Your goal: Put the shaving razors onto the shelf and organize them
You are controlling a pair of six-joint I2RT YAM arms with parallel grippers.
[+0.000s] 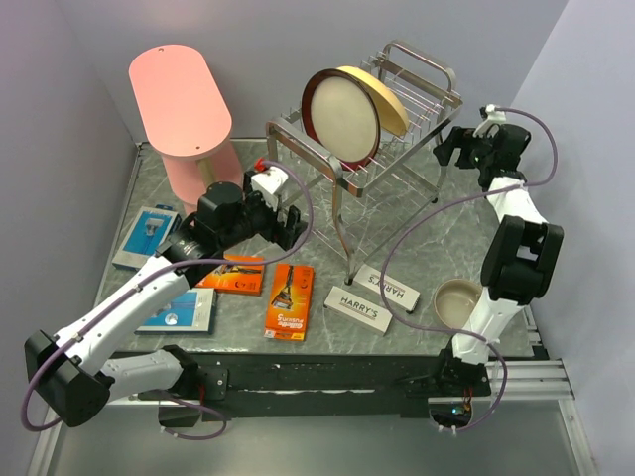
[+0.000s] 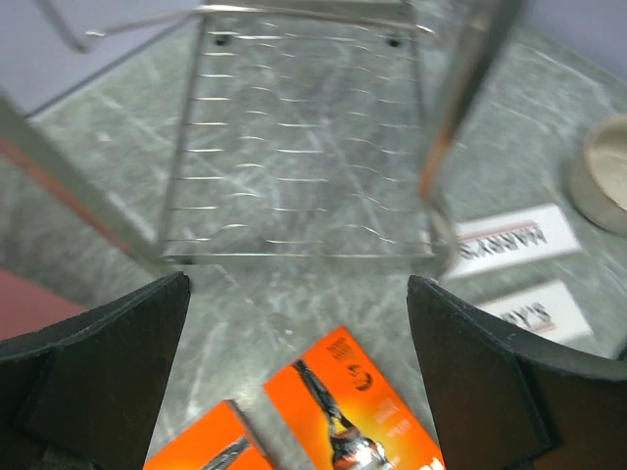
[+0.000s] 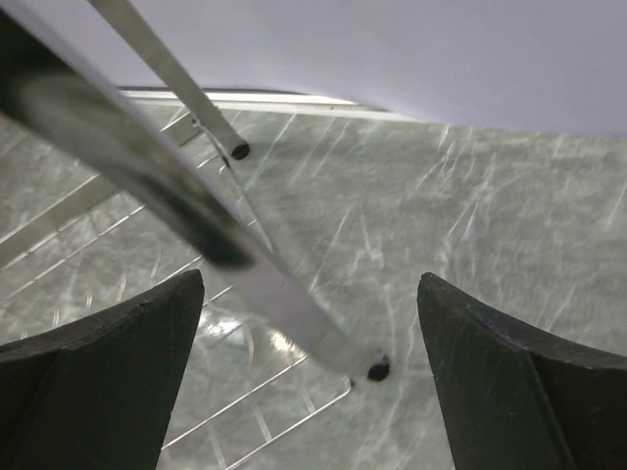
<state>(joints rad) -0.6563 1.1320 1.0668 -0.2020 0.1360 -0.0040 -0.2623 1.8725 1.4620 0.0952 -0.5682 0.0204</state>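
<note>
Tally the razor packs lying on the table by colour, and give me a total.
Orange flat razor cards: 2
Blue-and-white flat razor cards: 2
Long white HARRY'S boxes: 2
Total: 6

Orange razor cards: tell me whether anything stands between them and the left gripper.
Nothing visible does. In the left wrist view the left gripper hangs open above the orange cards, which lie on the table in plain sight between its fingers. The wire dish rack stands beyond them, not in the path.
</note>
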